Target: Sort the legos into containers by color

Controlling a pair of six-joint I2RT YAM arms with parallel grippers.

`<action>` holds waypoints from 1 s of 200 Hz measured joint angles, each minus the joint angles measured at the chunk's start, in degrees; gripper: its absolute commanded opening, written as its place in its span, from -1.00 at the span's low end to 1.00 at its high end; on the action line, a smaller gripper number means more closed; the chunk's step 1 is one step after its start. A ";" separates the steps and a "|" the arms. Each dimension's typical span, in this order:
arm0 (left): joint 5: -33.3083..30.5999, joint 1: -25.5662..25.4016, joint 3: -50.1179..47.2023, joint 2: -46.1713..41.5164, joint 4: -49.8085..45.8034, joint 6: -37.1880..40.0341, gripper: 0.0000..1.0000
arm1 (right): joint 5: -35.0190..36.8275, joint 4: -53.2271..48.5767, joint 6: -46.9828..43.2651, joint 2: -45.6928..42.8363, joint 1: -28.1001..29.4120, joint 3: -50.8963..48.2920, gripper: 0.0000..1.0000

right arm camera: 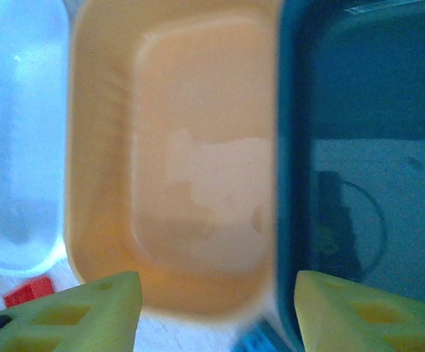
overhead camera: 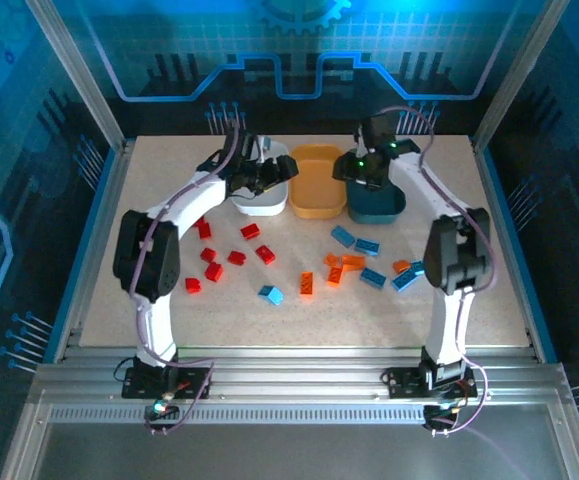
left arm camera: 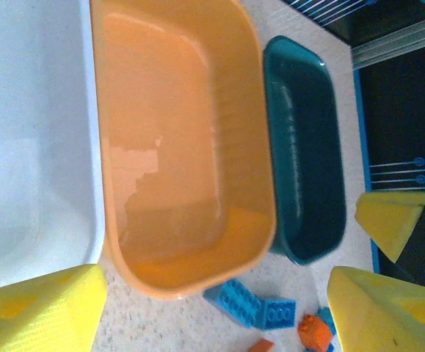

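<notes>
Tubs of smooth, shiny plastic sit in a row, each one shallow with round corners: a white tub (overhead camera: 267, 205), an orange tub (overhead camera: 316, 185) and a dark teal tub (overhead camera: 384, 208). The left claw (overhead camera: 267, 172) hangs over the white tub. Its yellow fingers (left arm camera: 40, 312) are fat wedges with a fine bumpy skin, and they stand wide apart with nothing between them. The orange tub lies just to this claw's right, and the teal one past that. The right claw (overhead camera: 364, 170) hangs over the dark teal tub, with the orange tub just to its left. Its yellow fingers (right arm camera: 73, 315) have square dents in them, and they are apart too, gripping nothing. Little hard blocks with round bumps on top lie on the speckled table (overhead camera: 219, 320), behind both claws, toward the arm bases. The red blocks (overhead camera: 250, 231) are spread out behind the left claw. The blue blocks (overhead camera: 367, 247) are behind the right claw. The orange blocks (overhead camera: 307, 283) lie between those two bunches.
</notes>
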 measured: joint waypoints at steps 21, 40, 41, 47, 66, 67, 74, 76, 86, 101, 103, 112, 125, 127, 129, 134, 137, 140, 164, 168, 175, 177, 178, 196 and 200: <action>-0.74 -0.26 -7.96 -9.53 2.19 -0.17 0.78 | 5.66 0.37 1.38 -11.34 -0.72 -11.87 0.02; -1.38 -1.53 -16.52 -18.05 5.40 -0.35 0.81 | 9.75 0.55 3.10 -21.31 -2.58 -22.69 0.16; -1.49 -1.73 -17.18 -18.60 5.75 -0.33 0.81 | 9.90 0.55 3.19 -21.70 -2.69 -23.12 0.17; -1.64 -2.73 -20.35 -20.98 7.15 -0.57 0.86 | 10.95 0.52 3.82 -24.59 -3.39 -26.38 0.21; -2.40 -6.99 -29.88 -25.90 11.02 -2.38 0.92 | 13.77 -0.26 5.64 -32.83 -5.46 -36.17 0.36; -2.43 -7.45 -30.62 -26.16 11.39 -2.51 0.93 | 13.90 -0.33 5.84 -33.16 -5.55 -36.54 0.36; -2.60 -9.33 -34.12 -27.06 12.70 -3.30 0.93 | 14.88 -0.85 6.62 -35.93 -6.10 -39.76 0.42; -2.80 -9.94 -35.21 -27.28 13.09 -3.43 0.93 | 15.04 -1.09 6.56 -36.74 -6.19 -40.74 0.45; -3.04 -12.76 -39.85 -27.91 14.45 -4.79 0.93 | 15.85 -2.10 7.48 -39.87 -6.49 -44.26 0.53; -3.72 -16.81 -45.22 -28.30 15.52 -6.38 0.93 | 15.89 -3.21 8.76 -43.93 -6.95 -48.94 0.58; -3.87 -17.31 -45.75 -28.35 15.58 -6.56 0.93 | 15.85 -3.32 8.79 -44.37 -7.04 -49.53 0.58; -4.04 -19.10 -47.36 -28.57 15.89 -7.37 0.94 | 15.23 -3.56 9.40 -45.86 -7.39 -52.02 0.59; -4.26 -21.24 -48.59 -29.35 16.65 -7.93 0.95 | 13.46 -3.65 9.94 -46.36 -7.89 -54.69 0.57; -4.33 -21.51 -48.65 -29.55 16.85 -7.98 0.95 | 13.09 -3.63 10.01 -46.31 -7.93 -55.08 0.57; -4.39 -21.77 -48.68 -29.73 16.98 -7.98 0.95 | 12.87 -3.56 10.08 -46.27 -7.96 -55.36 0.57; -4.48 -22.18 -48.68 -30.18 17.38 -8.02 0.95 | 12.11 -3.41 10.16 -46.05 -8.11 -56.26 0.56; -4.57 -22.40 -48.68 -30.47 17.73 -8.02 0.95 | 11.52 -3.41 10.32 -45.94 -8.11 -56.63 0.56; -4.59 -22.62 -48.68 -30.82 18.05 -8.02 0.95 | 11.13 -3.43 10.34 -45.72 -8.15 -56.98 0.55; -5.11 -22.95 -48.59 -32.92 19.41 -7.91 0.98 | 8.41 -2.43 10.93 -43.78 -8.61 -58.23 0.48; -5.33 -22.95 -48.57 -33.14 19.39 -7.74 0.98 | 8.22 -2.19 10.91 -43.43 -8.74 -58.31 0.47; -5.51 -22.95 -48.57 -33.31 19.37 -7.72 0.98 | 7.85 -1.70 10.99 -42.75 -9.01 -58.40 0.46; -5.55 -22.95 -48.57 -33.38 19.34 -7.72 0.98 | 7.74 -1.55 11.04 -42.62 -9.05 -58.40 0.45; -5.55 -22.95 -48.57 -33.38 19.34 -7.72 0.98 | 7.74 -1.51 11.04 -42.49 -9.09 -58.40 0.45; -6.27 -22.95 -48.57 -33.75 19.19 -7.61 0.98 | 7.23 0.20 11.26 -40.19 -9.49 -58.40 0.37; -6.47 -22.95 -48.57 -33.88 19.12 -7.56 0.98 | 7.08 0.59 11.30 -39.47 -9.57 -58.40 0.35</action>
